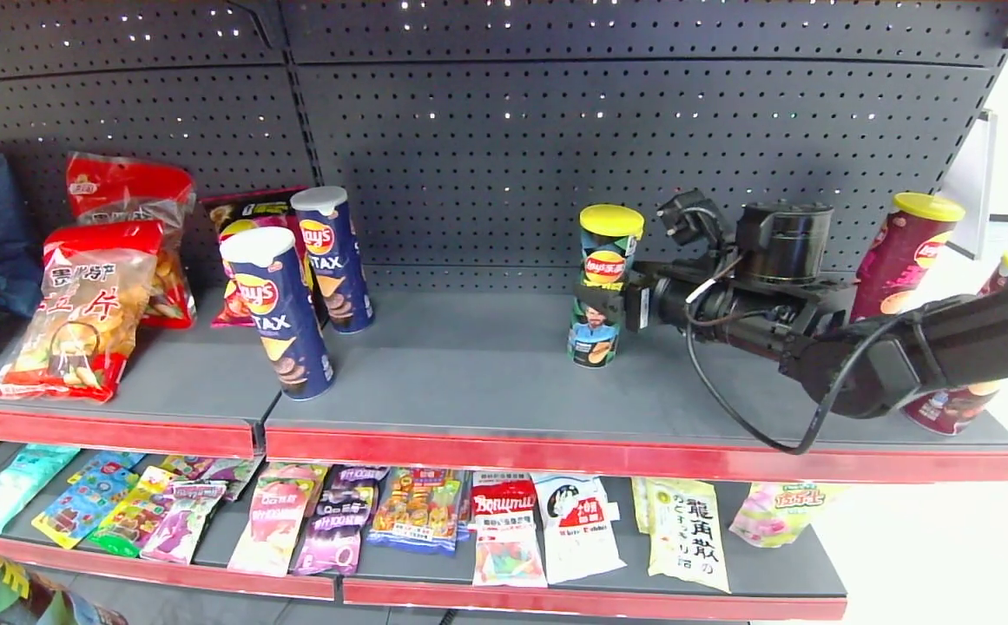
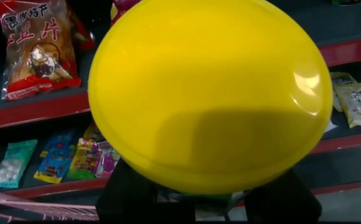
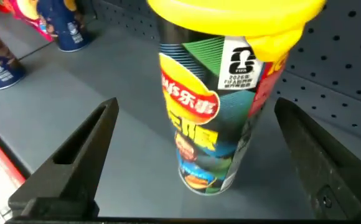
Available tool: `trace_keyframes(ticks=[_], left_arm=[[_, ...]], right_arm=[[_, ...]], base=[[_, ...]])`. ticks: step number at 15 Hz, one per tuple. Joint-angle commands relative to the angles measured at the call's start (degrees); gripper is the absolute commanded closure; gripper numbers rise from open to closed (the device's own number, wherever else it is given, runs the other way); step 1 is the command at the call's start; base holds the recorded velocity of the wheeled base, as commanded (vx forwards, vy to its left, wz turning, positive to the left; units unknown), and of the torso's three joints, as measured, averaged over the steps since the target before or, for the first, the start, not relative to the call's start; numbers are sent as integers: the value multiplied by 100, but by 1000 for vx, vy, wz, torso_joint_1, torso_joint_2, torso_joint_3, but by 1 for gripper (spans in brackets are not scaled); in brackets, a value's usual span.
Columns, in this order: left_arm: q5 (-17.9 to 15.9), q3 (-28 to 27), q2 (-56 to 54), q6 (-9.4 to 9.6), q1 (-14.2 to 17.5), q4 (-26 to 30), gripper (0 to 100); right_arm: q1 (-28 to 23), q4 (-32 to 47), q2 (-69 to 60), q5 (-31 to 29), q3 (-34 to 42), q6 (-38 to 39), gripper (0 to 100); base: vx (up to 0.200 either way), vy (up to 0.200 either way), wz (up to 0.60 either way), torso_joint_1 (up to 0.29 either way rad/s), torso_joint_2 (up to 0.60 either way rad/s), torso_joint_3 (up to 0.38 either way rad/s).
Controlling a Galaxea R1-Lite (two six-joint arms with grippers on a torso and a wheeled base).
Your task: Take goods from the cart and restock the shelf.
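The right gripper [image 3: 196, 118] has its jaws spread wide on either side of the yellow-lidded can [image 1: 608, 260], touching neither side. The can stands upright mid-shelf [image 1: 469, 373], well right of the blue cans [image 1: 282, 312]. Tall and narrow, it looks tippy to me: a skewed pull-back could clip it, or the forearm could knock the magenta can [image 1: 903, 252]. The left gripper [image 2: 205, 202] seems clamped on a second can [image 2: 211, 87].

- Yellow-lidded can [image 3: 208, 124]: a round red logo and a white badge with small print.
- Red snack bag [image 1: 78, 321], shelf's [image 1: 469, 382] left end: large white characters.
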Motion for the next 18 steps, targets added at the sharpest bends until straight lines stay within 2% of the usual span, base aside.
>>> trace_keyframes(ticks=[1, 4, 7, 14, 18], left_arm=[[-2, -1, 1, -1, 3, -1, 100], [-2, -1, -16, -1, 3, -1, 100], [-2, -1, -25, -1, 3, -1, 100], [-2, -1, -69, 8, 3, 17, 100], [16, 78, -78, 25, 3, 17, 100]], right_arm=[[-59, 4, 238, 13, -177, -19, 0], [-155, 4, 432, 39, -537, -19, 0], [-278, 22, 493, 382, -642, -125, 0], [-542, 13, 616, 1806, -765, -424, 0], [-586, 30, 897, 1824, -1231, -424, 0]], base=[[0, 0, 0, 0, 0, 0], [0, 0, 0, 0, 0, 0], [0, 0, 0, 0, 0, 0], [0, 0, 0, 0, 0, 0], [0, 0, 0, 0, 0, 0]])
